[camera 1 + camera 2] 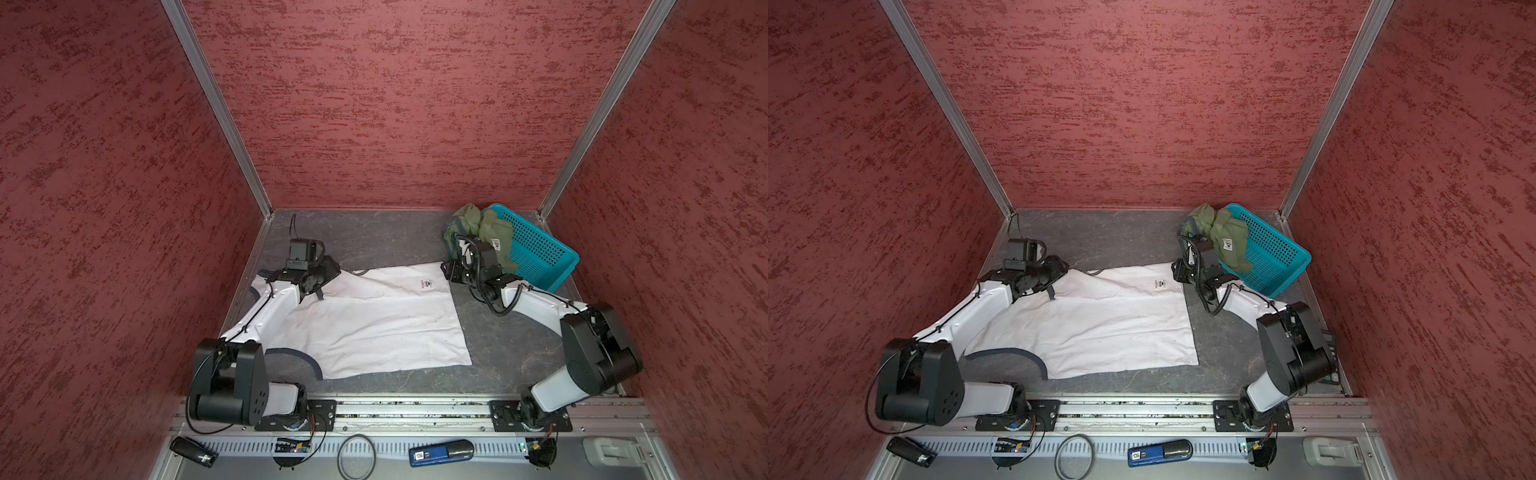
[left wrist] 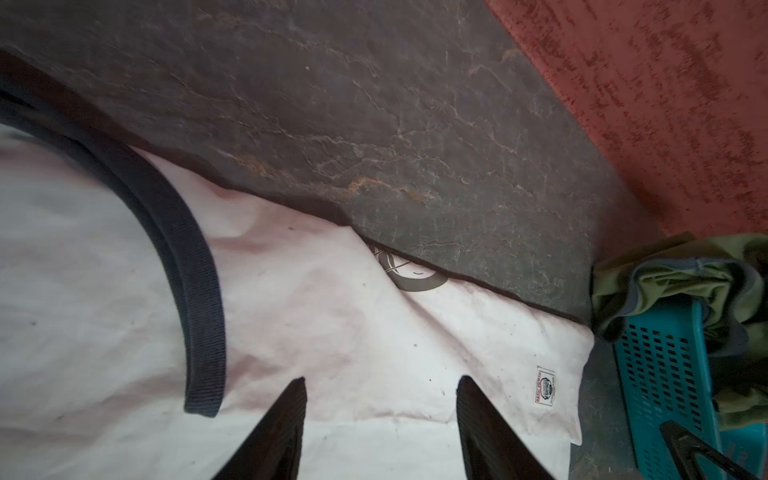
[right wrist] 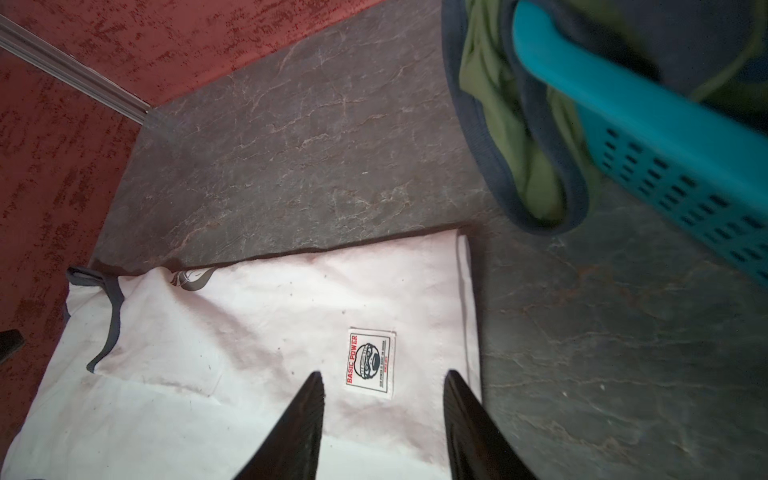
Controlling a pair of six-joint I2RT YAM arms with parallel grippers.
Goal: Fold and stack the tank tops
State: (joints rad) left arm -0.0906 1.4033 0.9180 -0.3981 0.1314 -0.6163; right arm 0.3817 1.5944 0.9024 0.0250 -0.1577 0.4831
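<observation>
Because the white tank top (image 1: pixel 374 328) lies spread on the bench (image 1: pixel 374 237) with its far strip doubled over, both top views read as a first fold set down, while the olive tank top (image 1: pixel 478 232) waits bunched over the rim of the teal basket (image 1: pixel 536 249). The left tool (image 1: pixel 326 272) hovers at the fold's end far from the basket, the right tool (image 1: pixel 451 270) at the corner nearest it, both arms bent low and reaching forward. From the left wrist, that tool's fingers (image 2: pixel 282 424) stand spread above white cloth, pinching nothing. From the right wrist, the fingers (image 3: pixel 303 424) likewise stand apart, empty, the sewn label (image 3: pixel 370 361) just beyond their tips.
</observation>
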